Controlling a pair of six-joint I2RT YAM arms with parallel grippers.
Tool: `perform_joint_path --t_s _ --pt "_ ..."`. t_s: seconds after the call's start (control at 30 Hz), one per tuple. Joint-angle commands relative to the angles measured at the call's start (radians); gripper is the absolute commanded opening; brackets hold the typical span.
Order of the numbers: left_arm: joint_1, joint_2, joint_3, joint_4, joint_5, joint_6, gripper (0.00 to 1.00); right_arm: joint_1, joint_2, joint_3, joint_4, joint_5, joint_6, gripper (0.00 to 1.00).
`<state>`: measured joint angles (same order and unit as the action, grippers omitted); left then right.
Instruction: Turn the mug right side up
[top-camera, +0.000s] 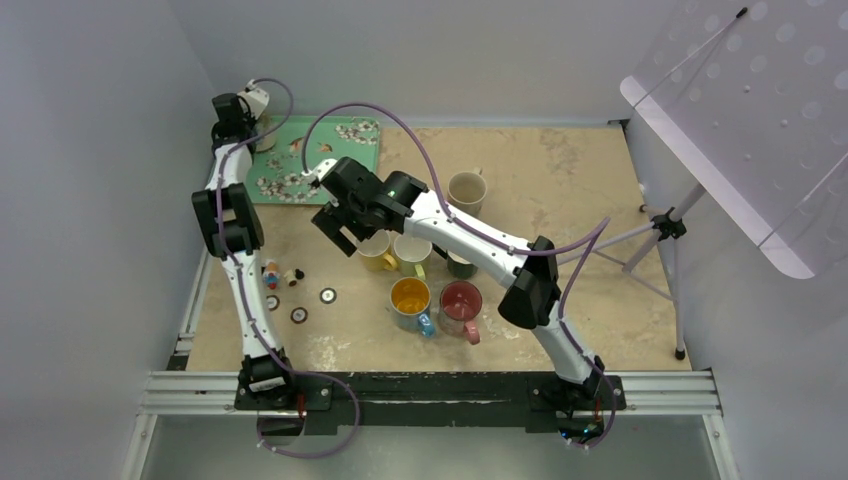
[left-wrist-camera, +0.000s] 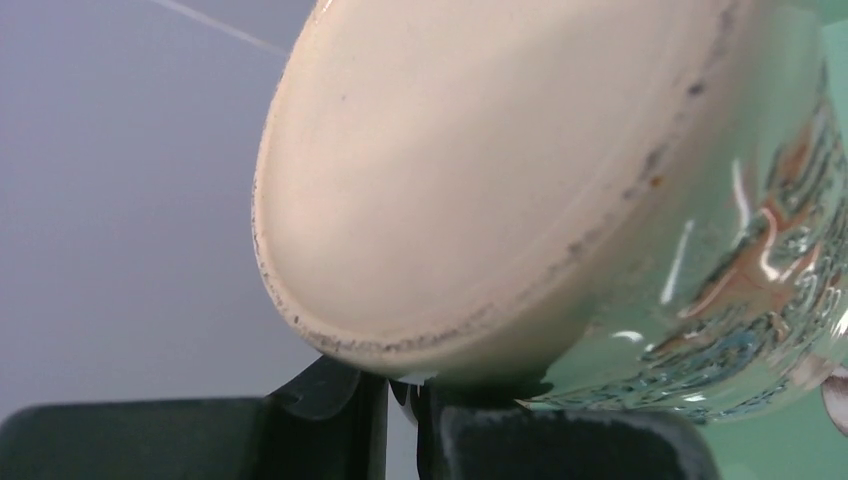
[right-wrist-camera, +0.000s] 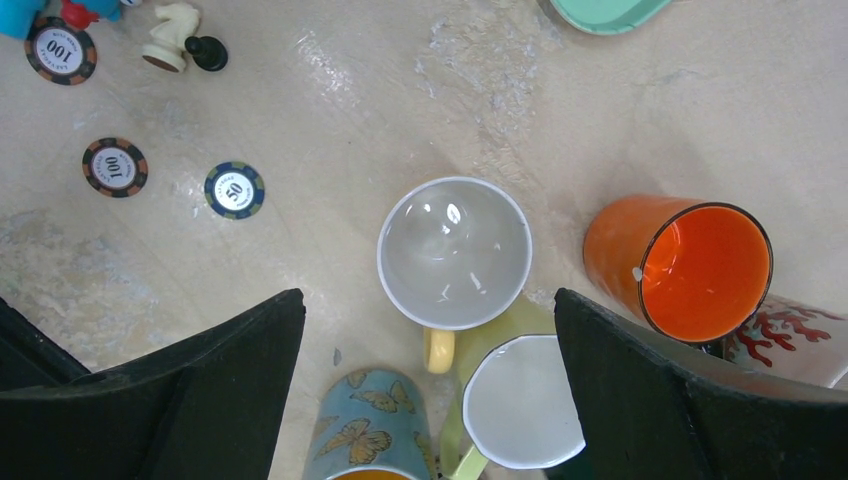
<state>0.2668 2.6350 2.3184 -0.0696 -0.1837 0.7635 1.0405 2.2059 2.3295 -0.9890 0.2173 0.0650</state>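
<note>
Top view
Mug (top-camera: 266, 135): at the table's (top-camera: 560, 180) 10 o'clock corner, on the far-left edge of the tray (top-camera: 340, 150), mostly hidden under the left gripper.
Left gripper (top-camera: 250, 110): reaches to that corner, right at the mug; its opening cannot be told from here.
Right gripper (top-camera: 345, 225): near the table's centre, spread wide and holding nothing, above a yellow mug (top-camera: 376, 250).
Other mugs: clustered at 5 o'clock of the right gripper; a beige mug (top-camera: 466, 190) stands apart at 2 o'clock of it.
Chips (top-camera: 328, 295): at 7 o'clock of the right gripper.

Left wrist view
Mug (left-wrist-camera: 450, 180): fills the view, tilted, its cream base turned to the camera and a glossy green patterned side at 4 o'clock.
Left gripper (left-wrist-camera: 402, 395): fingers (left-wrist-camera: 330, 395) close together with only a thin slit, right under the mug's lower edge; whether they pinch it cannot be told.

Right wrist view
Right gripper (right-wrist-camera: 425, 300): fingers (right-wrist-camera: 230, 380) far apart, empty.
Yellow mug (right-wrist-camera: 455, 255): centre, mouth up, white inside.
Orange mug (right-wrist-camera: 690, 265): 3 o'clock.
Green mug (right-wrist-camera: 520, 400): 5 o'clock, touching the yellow mug.
Butterfly mug (right-wrist-camera: 365, 420): 7 o'clock.
Chips (right-wrist-camera: 235, 190): 9 to 10 o'clock.
Tray (right-wrist-camera: 605, 10): corner at 1 o'clock.
</note>
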Motion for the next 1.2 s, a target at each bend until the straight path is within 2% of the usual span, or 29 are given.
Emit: perform_joint_path --t_s 0.0,0.13,0.23,0.4,0.5,0.6,0.73,0.9,1.03,1.17 --pt "-0.004 -0.095 -0.105 -0.042 -0.003 0.031 0.0 0.004 -0.019 0.024 -0.001 0.028 -0.023 0.98" --pt "-0.004 -0.228 -0.185 -0.145 0.029 -0.096 0.0 0.004 -0.028 0.038 0.014 0.031 -0.023 0.98" --pt "-0.002 -0.333 -0.231 -0.282 0.086 -0.265 0.0 0.003 -0.056 0.032 0.063 -0.009 -0.002 0.98" --pt "-0.001 -0.48 -0.364 -0.46 0.208 -0.502 0.0 -0.003 -0.128 -0.063 0.28 -0.134 0.075 0.99" --pt "0.0 -0.541 -0.444 -0.498 0.273 -0.605 0.0 -0.032 -0.151 -0.13 0.423 -0.208 0.175 0.99" --pt "0.006 -0.574 -0.463 -0.553 0.359 -0.718 0.0 -0.08 -0.151 -0.213 0.589 -0.329 0.315 0.98" --pt "0.013 -0.593 -0.475 -0.625 0.524 -0.875 0.0 -0.129 -0.122 -0.28 0.756 -0.364 0.483 0.98" --pt "0.013 -0.684 -0.546 -0.615 0.685 -1.035 0.0 -0.187 -0.088 -0.329 0.961 -0.383 0.64 0.97" --pt "0.012 -0.768 -0.665 -0.6 0.788 -1.162 0.0 -0.218 -0.041 -0.332 1.09 -0.406 0.75 0.95" --pt "0.011 -0.858 -0.782 -0.572 0.853 -1.226 0.0 -0.233 0.049 -0.238 1.079 -0.407 0.807 0.93"
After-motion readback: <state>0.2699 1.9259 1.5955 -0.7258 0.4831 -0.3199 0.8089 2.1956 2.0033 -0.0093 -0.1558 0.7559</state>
